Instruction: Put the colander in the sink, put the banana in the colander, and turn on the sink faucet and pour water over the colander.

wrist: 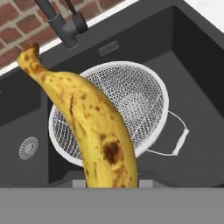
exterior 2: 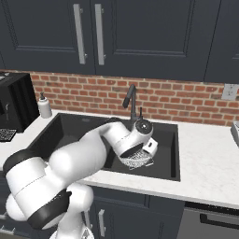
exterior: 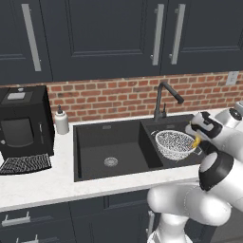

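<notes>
The colander (wrist: pixel 135 98), a silvery wire-mesh bowl with a thin handle, sits tilted in the narrower right basin of the black sink (exterior: pixel 95 129). The speckled yellow banana (wrist: pixel 89 122) hangs right above the colander's near rim, with my gripper (exterior: pixel 198 138) shut on its upper end. In the left base view only a small yellow piece of the banana (exterior: pixel 196 141) shows at the colander's (exterior: pixel 173 144) right edge. The dark gooseneck sink faucet (exterior: pixel 164 97) stands behind the basin divider, and no water is running. My arm covers most of the colander (exterior 2: pixel 139 161) in the right base view.
A white soap dispenser (exterior: pixel 61 120) stands left of the sink. A black coffee machine (exterior: pixel 23 121) with a dark mesh tray (exterior: pixel 24 164) occupies the far left counter. The wide left basin holds only its round drain (exterior: pixel 110 162). A brick wall and dark cabinets rise behind.
</notes>
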